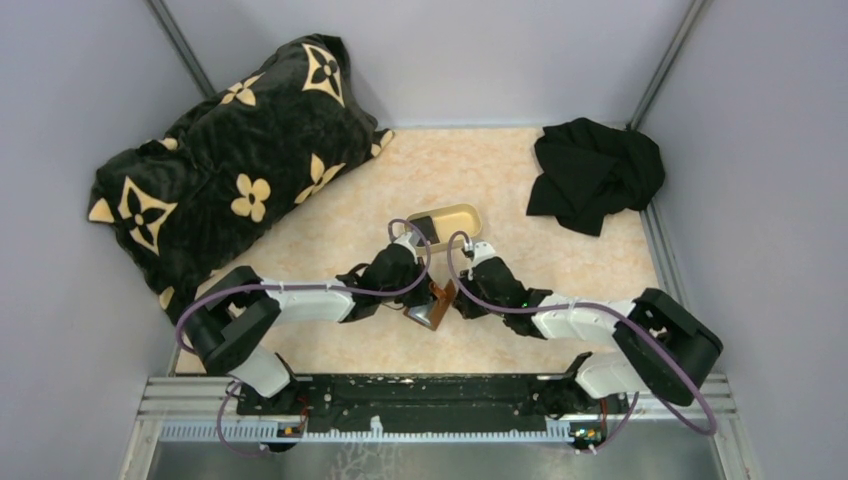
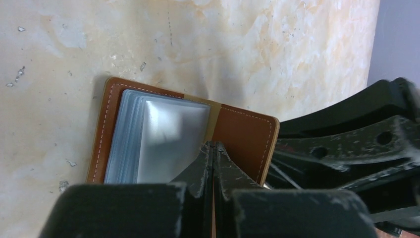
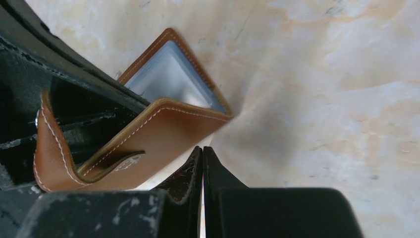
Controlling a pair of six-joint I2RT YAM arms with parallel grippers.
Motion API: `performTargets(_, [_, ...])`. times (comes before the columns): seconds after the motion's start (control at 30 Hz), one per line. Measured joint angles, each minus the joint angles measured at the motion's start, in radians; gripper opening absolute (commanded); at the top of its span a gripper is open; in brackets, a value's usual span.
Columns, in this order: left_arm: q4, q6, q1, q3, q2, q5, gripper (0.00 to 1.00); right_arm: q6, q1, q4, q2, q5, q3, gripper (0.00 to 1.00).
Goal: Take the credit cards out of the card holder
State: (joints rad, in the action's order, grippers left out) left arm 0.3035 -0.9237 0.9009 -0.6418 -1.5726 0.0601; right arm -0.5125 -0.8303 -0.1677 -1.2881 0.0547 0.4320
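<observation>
Left end effector (image 2: 214,146): closed, my two fingers pressed tip to tip. The tips sat at the fold of the card holder (image 2: 247,136), in the lower middle of my left wrist view. I could not tell whether anything thin was nipped between them.
Right end effector (image 3: 202,149): closed as well, fingers flat against each other. The tips were just under the lower edge of the holder's raised brown panel, in the lower middle of my right wrist view. I could not tell whether they touched it.
Card holder: it was open between my two end effectors at the centre of the overhead view, just below the tray. One panel lay on the worktop with its sleeves up. The other was tilted up off the worktop, its stitched brown outside facing my right wrist camera.
Sleeves (image 2: 158,136): a stack of clear glossy pockets on the flat panel, left of middle in my left wrist view, framed by the stitched brown edge.
Credit cards: the sleeves glared pale grey, and I could not tell cards inside them.
Tray (image 1: 468,212): tan and oval, just above centre in the overhead view, near the holder. A dark flat rectangle (image 1: 430,228) lay in its left part, too small to tell what it was.
Worktop (image 1: 560,265): cream and peach, marbled.
Cushion (image 1: 240,150): black with cream flower shapes, upper left of the overhead view.
Cloth (image 1: 595,172): black and crumpled, upper right, well apart from the holder.
</observation>
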Motion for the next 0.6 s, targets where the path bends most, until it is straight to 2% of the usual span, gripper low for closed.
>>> performTargets(0.17, [-0.017,0.001,0.003,-0.001,0.002,-0.009,0.00,-0.051,-0.006,-0.103,-0.056,-0.103,-0.041,0.00])
performTargets(0.37, [-0.020,0.001,0.018,-0.001,0.008,-0.021,0.00,-0.076,-0.011,-0.178,-0.070,-0.156,-0.060,0.00])
performTargets(0.6, [-0.020,0.001,0.025,-0.001,0.007,-0.037,0.00,-0.089,-0.012,-0.276,-0.174,-0.210,-0.038,0.00])
